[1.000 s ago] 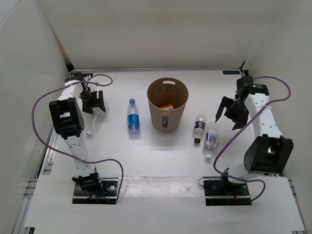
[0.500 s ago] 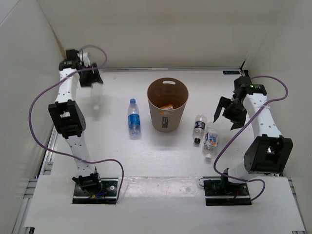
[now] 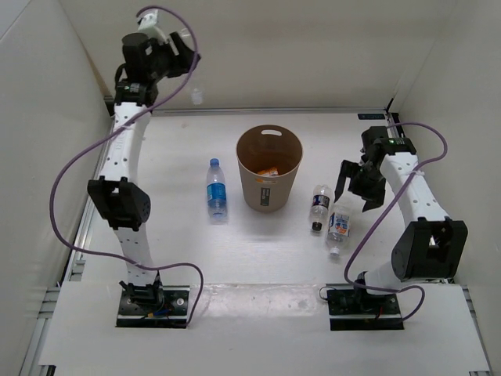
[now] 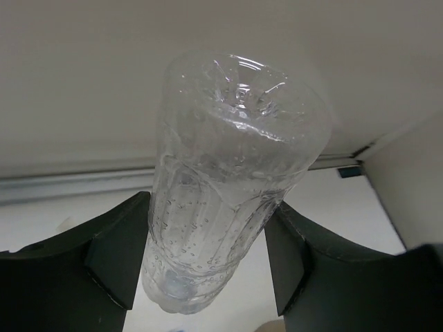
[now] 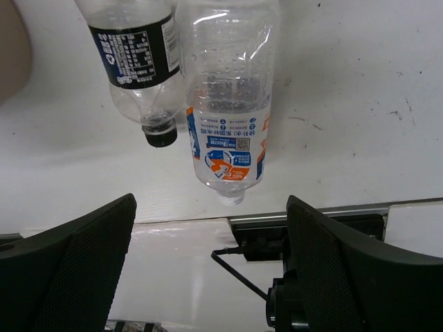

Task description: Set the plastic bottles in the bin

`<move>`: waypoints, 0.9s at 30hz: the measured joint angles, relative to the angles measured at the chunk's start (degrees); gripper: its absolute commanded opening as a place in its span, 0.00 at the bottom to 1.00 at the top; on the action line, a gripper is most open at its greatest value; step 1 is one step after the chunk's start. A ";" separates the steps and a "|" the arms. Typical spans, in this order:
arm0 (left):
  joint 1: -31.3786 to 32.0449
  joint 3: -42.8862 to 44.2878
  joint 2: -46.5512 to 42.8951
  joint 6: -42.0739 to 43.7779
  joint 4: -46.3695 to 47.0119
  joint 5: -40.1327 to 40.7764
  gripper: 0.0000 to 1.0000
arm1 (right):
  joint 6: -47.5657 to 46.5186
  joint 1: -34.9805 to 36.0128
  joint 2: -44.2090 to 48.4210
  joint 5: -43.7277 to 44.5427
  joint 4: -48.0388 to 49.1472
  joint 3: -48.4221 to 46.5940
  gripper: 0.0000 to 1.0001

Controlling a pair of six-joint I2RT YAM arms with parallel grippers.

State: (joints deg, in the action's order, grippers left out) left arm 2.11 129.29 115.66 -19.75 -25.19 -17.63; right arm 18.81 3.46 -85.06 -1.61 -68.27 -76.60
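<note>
My left gripper (image 3: 178, 66) is raised high against the back wall and is shut on an unlabelled clear plastic bottle (image 3: 196, 94). In the left wrist view this bottle (image 4: 228, 180) sits between both fingers, base toward the camera. The tan bin (image 3: 269, 168) stands upright mid-table. A blue-label bottle (image 3: 214, 190) lies left of it. A dark-label bottle (image 3: 318, 206) and a white/orange-label bottle (image 3: 338, 223) lie right of it. My right gripper (image 3: 356, 182) hovers open beside those two, which show in the right wrist view as the dark-label bottle (image 5: 138, 48) and the white/orange bottle (image 5: 228, 104).
Something orange (image 3: 268, 170) lies inside the bin. White walls enclose the table on the left, back and right. A metal rail (image 5: 311, 221) runs along the table's back edge. The bin's side (image 5: 10, 55) shows at the right wrist view's top left.
My left arm has lifted the unlabelled bottle off the table's left side and swung it high toward the back wall. My right gripper has shifted slightly left toward the two bottles.
</note>
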 measured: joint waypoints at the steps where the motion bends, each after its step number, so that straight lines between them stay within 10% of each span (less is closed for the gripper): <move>1: 2.23 0.59 -0.15 -0.44 1.64 0.02 0.47 | -0.02 0.04 0.15 0.02 0.07 0.44 0.90; 13: 21.81 8.17 -3.34 -7.30 14.29 -2.12 0.49 | -0.26 3.37 2.12 0.61 -0.33 2.56 0.90; 27: 29.40 -28.15 -18.01 -9.88 13.90 0.52 0.65 | -0.20 4.61 2.56 1.03 -0.09 3.56 0.90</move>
State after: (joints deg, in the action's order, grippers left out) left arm 31.51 101.14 97.65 -29.63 -11.29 -17.10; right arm 18.61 8.08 -82.50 -0.58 -68.36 -73.03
